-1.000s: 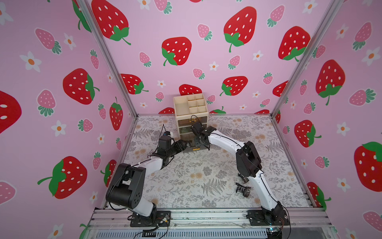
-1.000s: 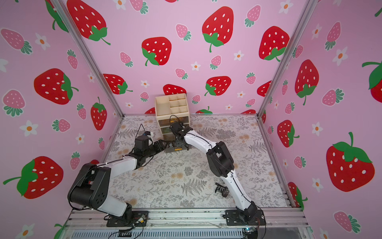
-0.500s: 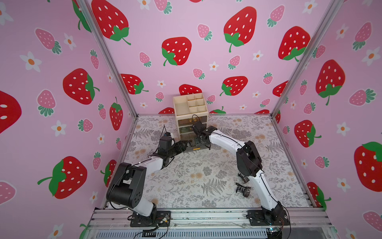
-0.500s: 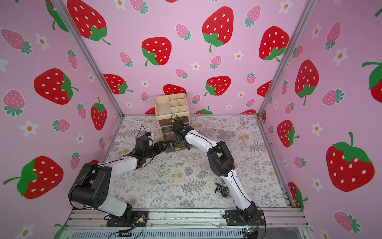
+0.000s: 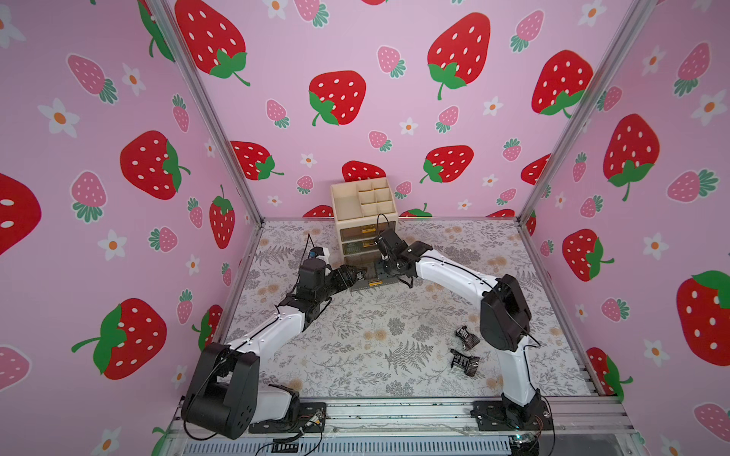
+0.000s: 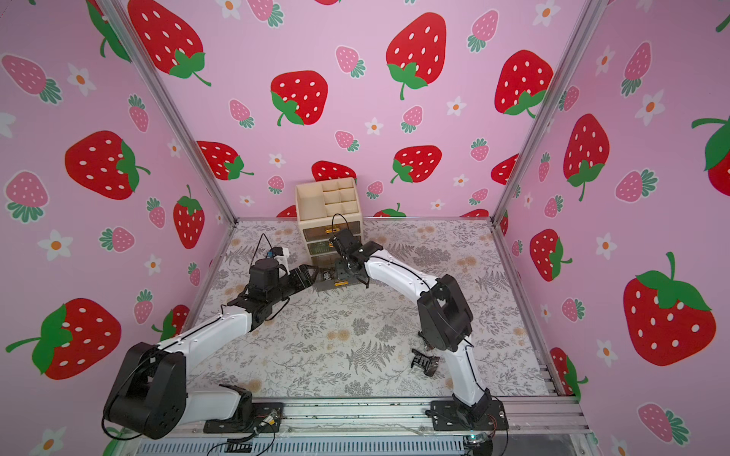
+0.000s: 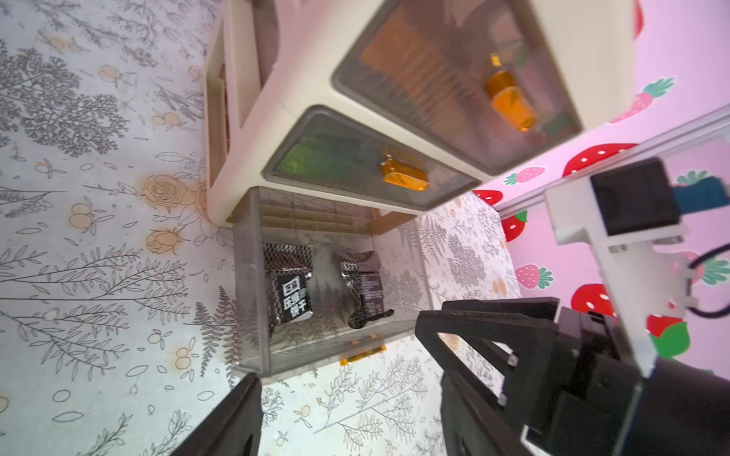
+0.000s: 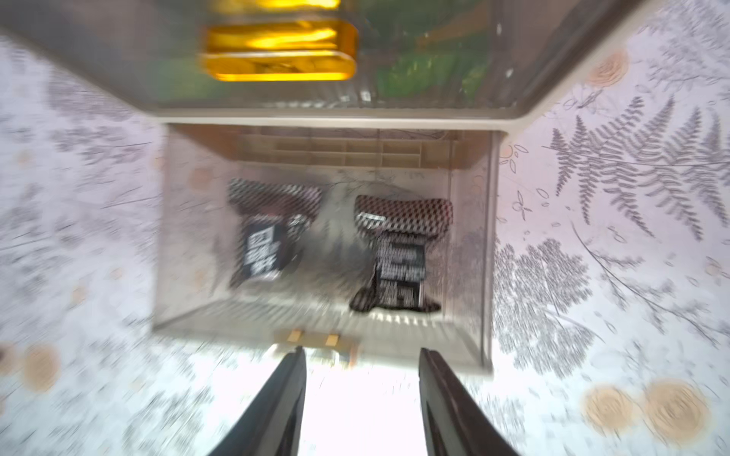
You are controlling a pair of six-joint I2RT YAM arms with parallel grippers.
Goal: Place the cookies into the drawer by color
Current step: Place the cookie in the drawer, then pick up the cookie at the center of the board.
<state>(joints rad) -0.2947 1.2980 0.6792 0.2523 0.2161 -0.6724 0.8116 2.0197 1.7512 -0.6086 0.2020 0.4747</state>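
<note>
Whereas narrower before, right hand [image 8: 362, 351] now parted, empty, over pulled-out drawer [image 8: 486, 276].

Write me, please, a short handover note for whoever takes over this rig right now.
Grippers: the left gripper is open and empty, beside the pulled-out bottom drawer. The right gripper is open and empty, at that drawer's front edge.
Things: two black cookies lie in the bottom drawer. Two more lie on the table near the right arm's base.
Done: the top drawer is shut and shows orange; the middle drawer is shut and shows green.
Left: put the last two black cookies in, then probably push the bottom drawer shut.
</note>
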